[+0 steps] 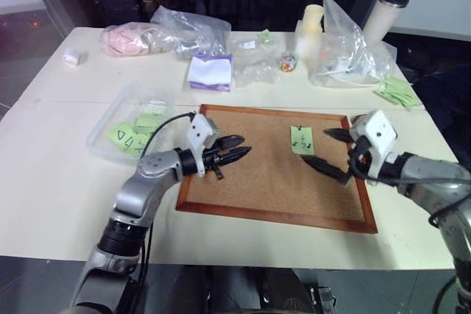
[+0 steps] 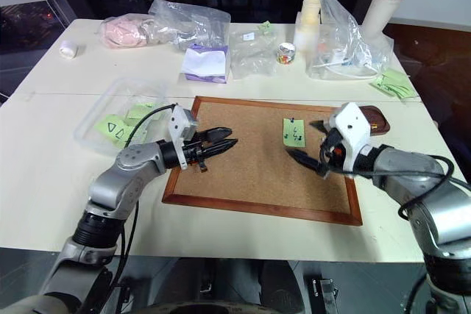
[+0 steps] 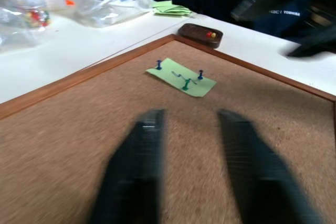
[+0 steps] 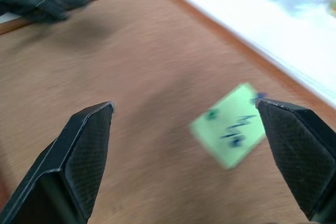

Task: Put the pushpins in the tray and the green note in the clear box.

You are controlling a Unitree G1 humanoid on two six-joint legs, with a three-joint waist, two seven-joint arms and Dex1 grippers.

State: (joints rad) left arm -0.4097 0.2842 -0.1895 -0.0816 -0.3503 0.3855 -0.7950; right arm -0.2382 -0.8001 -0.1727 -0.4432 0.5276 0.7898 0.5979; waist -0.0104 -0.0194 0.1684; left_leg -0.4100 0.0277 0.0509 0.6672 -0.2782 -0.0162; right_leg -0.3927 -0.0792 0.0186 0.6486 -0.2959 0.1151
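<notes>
Leftmost, one clear box (image 2: 96, 112) sits on the table (image 2: 59, 182) beside the corkboard (image 2: 250, 182), with several scribbled green notes inside. Next, the left gripper (image 2: 224, 141) hovers over the corkboard's left part; its fingers are apart. Further right lies one green note (image 3: 181, 77), pinned by three pushpins (image 3: 158, 64), between the two grippers and touched by neither. Then the right gripper (image 1: 324, 151) spreads wide, empty. Finally, one tray (image 3: 201, 34) rests beyond the board's right edge.
</notes>
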